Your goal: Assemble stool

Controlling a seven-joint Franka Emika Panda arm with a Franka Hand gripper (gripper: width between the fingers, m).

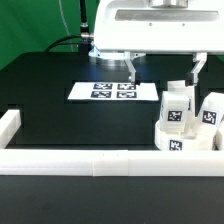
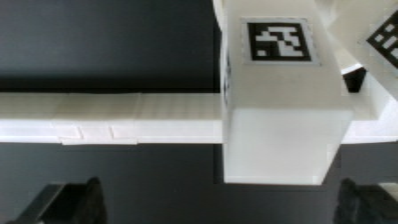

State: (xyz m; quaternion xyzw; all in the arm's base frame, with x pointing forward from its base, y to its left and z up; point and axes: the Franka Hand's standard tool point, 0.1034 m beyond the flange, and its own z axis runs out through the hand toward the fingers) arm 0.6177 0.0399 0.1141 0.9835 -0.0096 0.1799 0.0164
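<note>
My gripper (image 1: 164, 72) hangs open and empty above the right side of the table, its two fingers (image 1: 131, 70) spread wide. Below it stands a cluster of white stool parts against the front rail: an upright block leg (image 1: 176, 106) with a black-and-white tag, a second leg (image 1: 211, 109) to the exterior view's right, and a lower white tagged part (image 1: 184, 142) in front whose shape I cannot tell. In the wrist view a tagged leg (image 2: 281, 95) stands between and beyond the dark fingertips (image 2: 71, 202); my gripper (image 2: 217, 205) holds nothing.
The marker board (image 1: 113, 91) lies flat at the table's middle back. A long white border rail (image 1: 70, 161) runs along the front and shows in the wrist view (image 2: 107, 112); a shorter rail (image 1: 9, 126) lines the exterior view's left edge. A green backdrop stands behind.
</note>
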